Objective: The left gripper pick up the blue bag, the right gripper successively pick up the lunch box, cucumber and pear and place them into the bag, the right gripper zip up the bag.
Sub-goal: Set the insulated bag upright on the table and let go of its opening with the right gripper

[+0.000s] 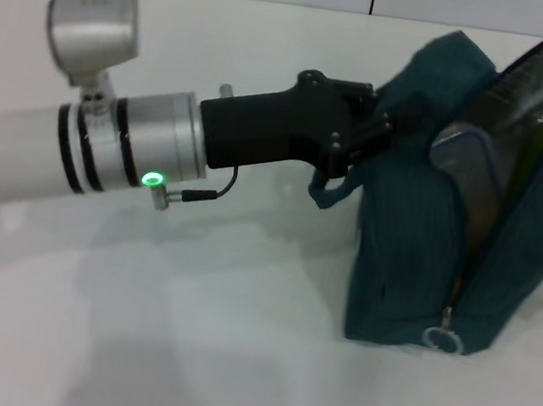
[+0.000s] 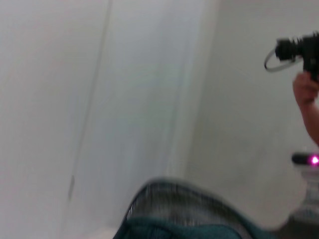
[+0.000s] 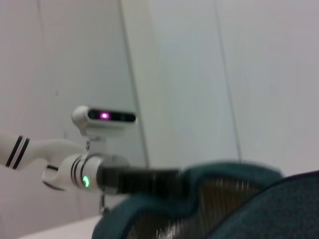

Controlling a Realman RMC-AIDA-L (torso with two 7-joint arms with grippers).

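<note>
— Gripping anything, that left gripper [image 1: 378, 127]?

— Yes, its fingers are pinched on the near edge of the blue bag [image 1: 400, 248] (a loop handle hangs just below them).

— And beyond the fingers?

— The bag stands unzipped on the white table [image 1: 184, 351], foil lining showing, ring pull low on its front corner. Something blue-rimmed sits inside; I cannot tell what.

— The right gripper?

— Not visible anywhere.

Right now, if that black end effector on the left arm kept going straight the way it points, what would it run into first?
The left end effector is already at the blue bag, apparently clamped on its near wall. Straight on lies the bag's open, foil-lined inside.
</note>
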